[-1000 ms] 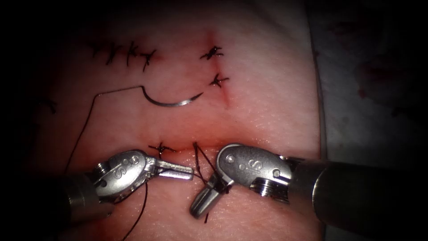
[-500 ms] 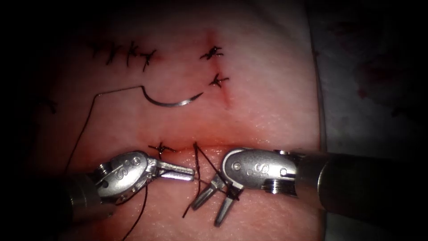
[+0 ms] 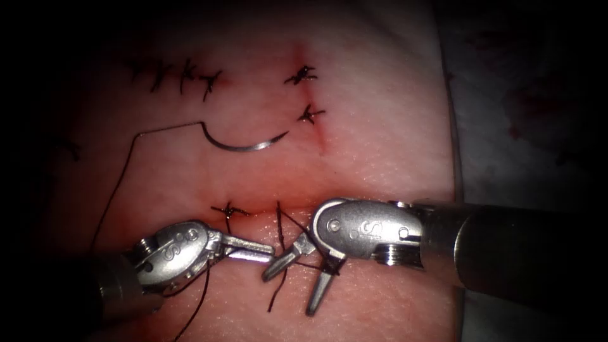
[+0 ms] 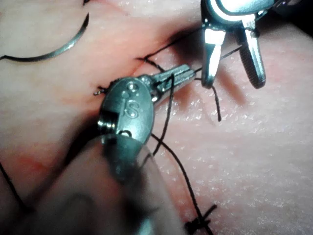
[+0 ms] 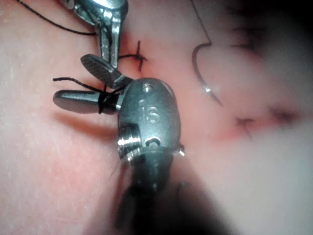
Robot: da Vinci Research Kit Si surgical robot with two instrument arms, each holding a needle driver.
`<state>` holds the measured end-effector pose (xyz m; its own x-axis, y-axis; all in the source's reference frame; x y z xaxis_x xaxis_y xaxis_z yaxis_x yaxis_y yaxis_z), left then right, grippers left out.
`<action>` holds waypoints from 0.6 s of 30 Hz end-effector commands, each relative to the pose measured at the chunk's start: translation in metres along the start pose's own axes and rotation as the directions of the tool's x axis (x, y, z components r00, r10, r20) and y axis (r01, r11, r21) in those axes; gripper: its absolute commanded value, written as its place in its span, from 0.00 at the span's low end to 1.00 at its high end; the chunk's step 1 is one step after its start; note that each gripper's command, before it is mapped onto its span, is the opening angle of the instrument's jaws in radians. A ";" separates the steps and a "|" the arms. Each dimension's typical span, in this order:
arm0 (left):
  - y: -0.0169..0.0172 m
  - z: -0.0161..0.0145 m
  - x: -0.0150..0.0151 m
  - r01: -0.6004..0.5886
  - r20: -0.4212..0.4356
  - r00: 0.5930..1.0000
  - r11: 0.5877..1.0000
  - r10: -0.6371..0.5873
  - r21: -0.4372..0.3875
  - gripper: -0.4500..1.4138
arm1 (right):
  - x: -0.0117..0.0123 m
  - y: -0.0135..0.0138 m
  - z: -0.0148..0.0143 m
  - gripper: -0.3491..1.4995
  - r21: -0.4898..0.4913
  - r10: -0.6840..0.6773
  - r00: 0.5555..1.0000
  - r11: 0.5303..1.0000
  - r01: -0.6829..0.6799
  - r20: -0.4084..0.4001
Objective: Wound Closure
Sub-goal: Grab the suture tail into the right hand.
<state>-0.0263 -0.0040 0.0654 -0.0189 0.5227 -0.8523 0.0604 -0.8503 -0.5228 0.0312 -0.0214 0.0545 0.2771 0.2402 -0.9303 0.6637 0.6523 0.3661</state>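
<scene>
several finished knots (image 3: 305,75) are seen on the tissue (image 3: 380,152), the needle (image 3: 247,140) is laid free above the cut (image 3: 266,211), the thread (image 3: 201,297) is pinched in the left hand (image 3: 271,252), and the right hand (image 3: 292,284) is spread, so the current stitch seems unfinished.

The left arm's tool (image 3: 248,248) is polished silver metal: a rounded wrist housing stamped with an "S" and small round pin heads, narrowing to a slim two-jawed pincer, on a dull grey cylindrical shaft (image 3: 114,288). The right arm's tool (image 3: 297,273) matches it, with a bulbous steel housing bearing the same "S", a ribbed, thread-like collar behind it, and flat tapered jaws with finely ridged faces, mounted on a thicker dark shaft (image 3: 506,253).
</scene>
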 end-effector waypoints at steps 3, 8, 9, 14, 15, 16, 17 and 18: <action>-0.0013 0.0002 0.0001 0.015 0.000 1.000 1.000 -0.015 0.016 0.00 | 0.0001 0.0009 0.0004 0.67 0.001 -0.003 1.000 1.000 0.003 -0.002; -0.0029 -0.0005 0.0013 0.008 0.001 1.000 1.000 -0.008 0.030 0.00 | 0.0001 0.0010 0.0003 0.69 0.000 -0.001 1.000 1.000 0.001 -0.003; -0.0031 -0.0005 0.0013 0.009 0.002 1.000 0.999 -0.009 0.033 0.00 | 0.0001 0.0010 0.0003 0.68 0.001 -0.002 1.000 1.000 0.002 -0.003; -0.0030 -0.0001 0.0006 0.001 0.005 1.000 0.999 -0.001 0.038 0.00 | -0.0007 0.0011 0.0014 0.67 -0.004 -0.014 1.000 1.000 0.014 0.009; -0.0029 -0.0001 0.0004 -0.001 0.007 1.000 0.999 0.001 0.039 0.00 | -0.0010 0.0011 0.0016 0.70 -0.005 -0.016 1.000 1.000 0.016 0.013; -0.0026 0.0000 0.0000 -0.006 0.012 1.000 0.999 0.006 0.038 0.00 | -0.0016 0.0011 0.0019 0.74 -0.006 -0.020 1.000 1.000 0.020 0.019; -0.0026 0.0000 0.0000 -0.006 0.012 1.000 0.999 0.006 0.038 0.00 | -0.0016 0.0011 0.0019 0.74 -0.006 -0.020 1.000 1.000 0.020 0.019; -0.0025 0.0000 -0.0001 -0.007 0.013 1.000 0.999 0.007 0.038 0.00 | -0.0019 0.0010 0.0019 0.74 -0.007 -0.021 1.000 1.000 0.021 0.022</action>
<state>-0.0258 -0.0023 0.0663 -0.0347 0.5166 -0.8555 0.0223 -0.8554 -0.5174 0.0319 -0.0228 0.0561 0.2807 0.2123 -0.9360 0.6631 0.6621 0.3490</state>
